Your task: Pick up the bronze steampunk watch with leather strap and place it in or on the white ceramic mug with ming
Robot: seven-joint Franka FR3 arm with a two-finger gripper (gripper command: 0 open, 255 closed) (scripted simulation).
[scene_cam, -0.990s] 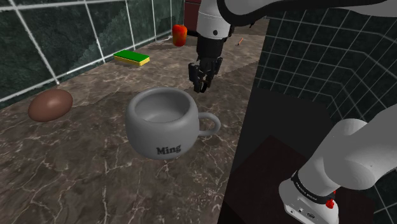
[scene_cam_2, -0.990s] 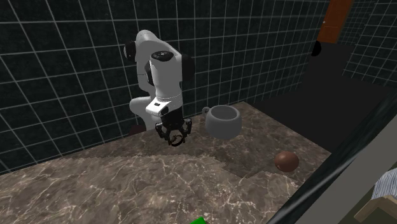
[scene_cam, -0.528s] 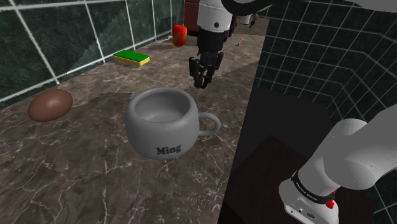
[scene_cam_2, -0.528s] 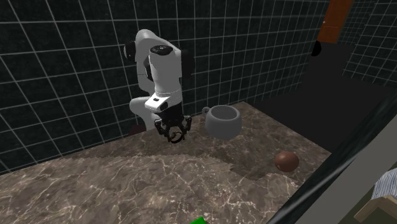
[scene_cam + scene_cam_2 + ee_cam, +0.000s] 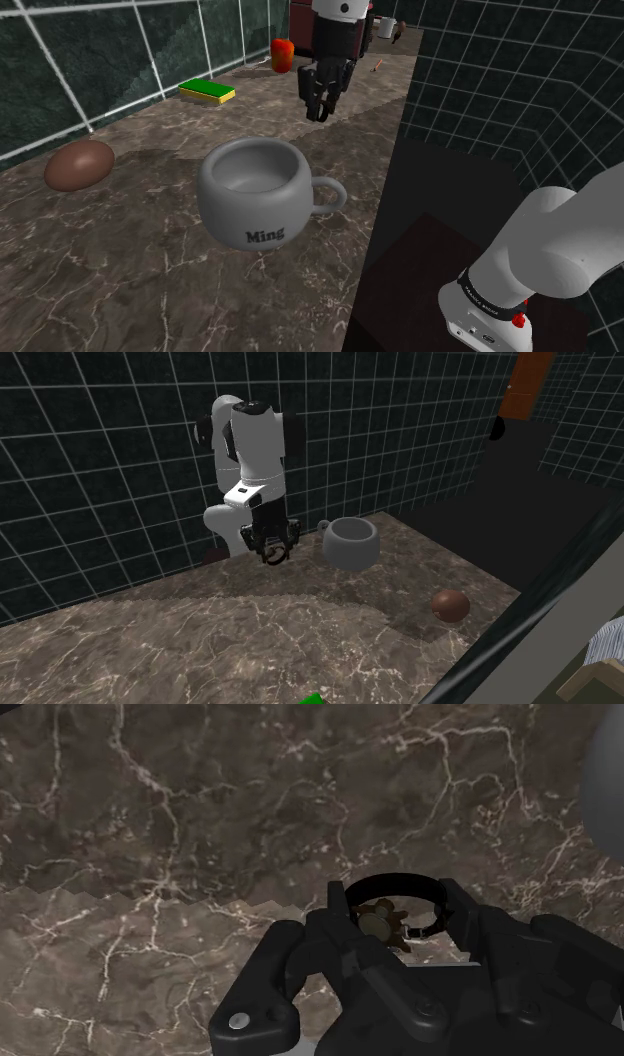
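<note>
White arm [image 5: 545,250]: one, nearest in the shoulder view, rising from the lower right and cut off by the right edge.
Mug [image 5: 262,195]: one, pale grey, upright on the marble counter [image 5: 150,270]; "Ming" reads on its near side, and the handle points to the shoulder view's right.
Brown lump [image 5: 79,164]: one, egg-shaped, on the counter well apart from the mug, to the shoulder view's left.
Gripper [image 5: 318,108]: beyond the mug, in the air above the counter, pointing down; narrow, clasping the watch.
Watch [image 5: 383,920]: one, held between the two fingers [image 5: 320,934]. The wrist view shows its bronze face and dark strap loop, with the counter below. In the shoulder view it is hard to tell from the black fingers.
Sponge [image 5: 207,92]: one, green over yellow, farther back near the tiled wall [image 5: 60,70].
Red thing [image 5: 283,54]: one, beyond the sponge, too small to name.
Second exterior view: the gripper [image 5: 270,555] hangs near the mug [image 5: 350,542], to its left. The brown lump [image 5: 450,605] lies nearer the camera. A green scrap [image 5: 314,699] is cut off by the bottom edge.
</note>
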